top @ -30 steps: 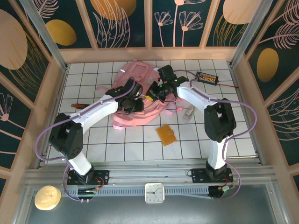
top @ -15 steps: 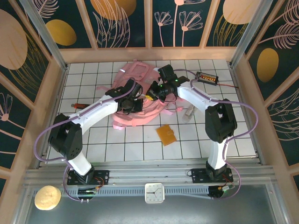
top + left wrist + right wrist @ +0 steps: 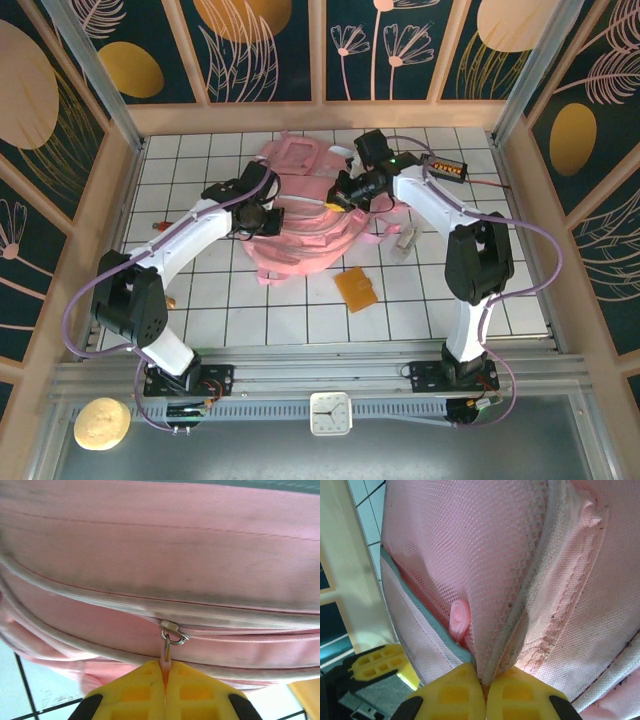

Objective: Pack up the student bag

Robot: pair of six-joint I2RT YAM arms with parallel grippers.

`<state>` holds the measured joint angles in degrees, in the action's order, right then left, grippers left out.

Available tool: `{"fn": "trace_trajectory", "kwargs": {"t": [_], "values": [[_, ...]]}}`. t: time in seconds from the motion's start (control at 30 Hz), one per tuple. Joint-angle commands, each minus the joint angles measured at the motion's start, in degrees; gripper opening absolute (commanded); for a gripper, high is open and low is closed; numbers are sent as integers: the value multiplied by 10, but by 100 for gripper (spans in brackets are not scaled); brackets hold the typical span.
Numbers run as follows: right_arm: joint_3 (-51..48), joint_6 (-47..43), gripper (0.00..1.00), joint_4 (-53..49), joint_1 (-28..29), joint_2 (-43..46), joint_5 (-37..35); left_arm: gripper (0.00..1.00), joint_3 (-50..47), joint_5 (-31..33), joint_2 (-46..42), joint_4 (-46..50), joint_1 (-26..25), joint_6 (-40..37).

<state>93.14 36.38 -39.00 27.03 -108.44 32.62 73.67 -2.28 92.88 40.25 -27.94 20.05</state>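
At the left, the student bag's [image 3: 300, 238] zip pull [image 3: 167, 649] is pinched between the closed jaws of the left gripper [image 3: 266, 215]. The bag is spread mid-table [image 3: 300, 312], toward the far side. At the right, its seam [image 3: 530, 600] is clamped by the closed right gripper [image 3: 347, 196].

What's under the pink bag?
The white tiled table shows all round the bag, so the bag lies on it. Whatever else may be underneath is covered by the pink fabric, so I cannot tell.
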Motion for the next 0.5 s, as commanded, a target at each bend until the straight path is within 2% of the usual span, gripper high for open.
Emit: {"fn": "trace_trajectory", "kwargs": {"t": [0.0,0.2,0.37,0.47], "values": [[44,-97,0,-55,-20,-3,-9,0,-18,47,-1,49,35,-43],[69,-208,0,-116,-26,-30,-22,0,-21,77,-4,40,79,-100],[84,-287,0,-136,-32,-41,-26,0,-34,134,7,12,98,-143],[87,-303,0,-136,-41,-41,-23,0,-44,148,13,-13,116,-156]]}}
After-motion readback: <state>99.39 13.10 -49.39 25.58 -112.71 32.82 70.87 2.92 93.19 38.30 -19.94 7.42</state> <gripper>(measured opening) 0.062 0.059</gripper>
